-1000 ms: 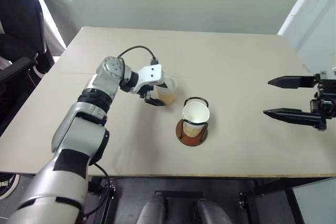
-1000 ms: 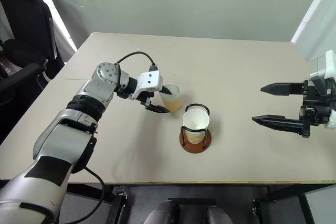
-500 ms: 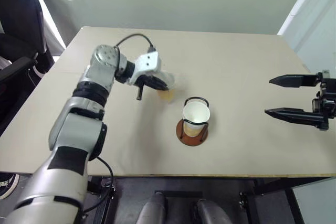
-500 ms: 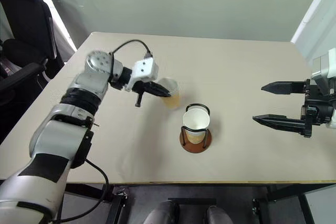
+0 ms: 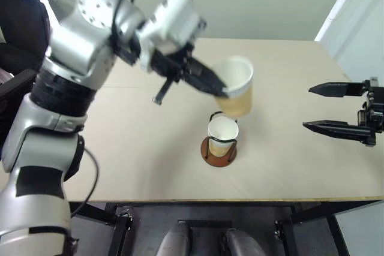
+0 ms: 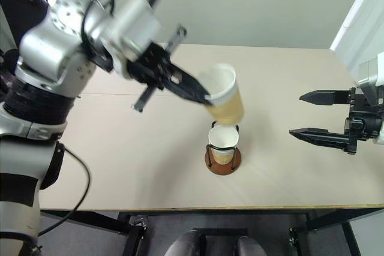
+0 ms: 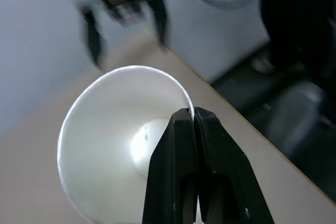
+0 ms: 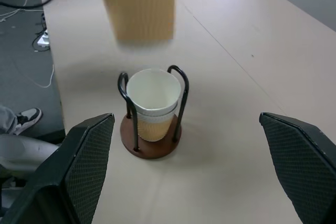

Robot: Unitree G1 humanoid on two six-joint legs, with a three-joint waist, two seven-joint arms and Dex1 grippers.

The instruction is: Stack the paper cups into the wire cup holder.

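Note:
My left gripper [image 5: 219,90] is shut on the rim of a paper cup [image 5: 238,91], one finger inside and one outside. The cup hangs tilted in the air, just above and slightly behind the wire cup holder [image 5: 218,152]. In the left wrist view the closed fingertips [image 7: 190,113] pinch the white rim of that cup [image 7: 105,150]. The holder's reddish-brown base [image 8: 151,144] stands on the table with another paper cup [image 8: 152,98] upright inside its black wire loops. My right gripper [image 5: 307,108] hovers open at the right, well clear of the holder, with nothing between its fingers.
The beige table [image 5: 120,148] stretches wide around the holder, its front edge near me. A black chair [image 5: 15,40] stands beyond the table's left side. A pale wall panel [image 5: 354,10] rises at the back right.
My left gripper closed on the cup's rim, lifted it off the table and carried it up and to the right, over the holder. The right gripper has kept still.

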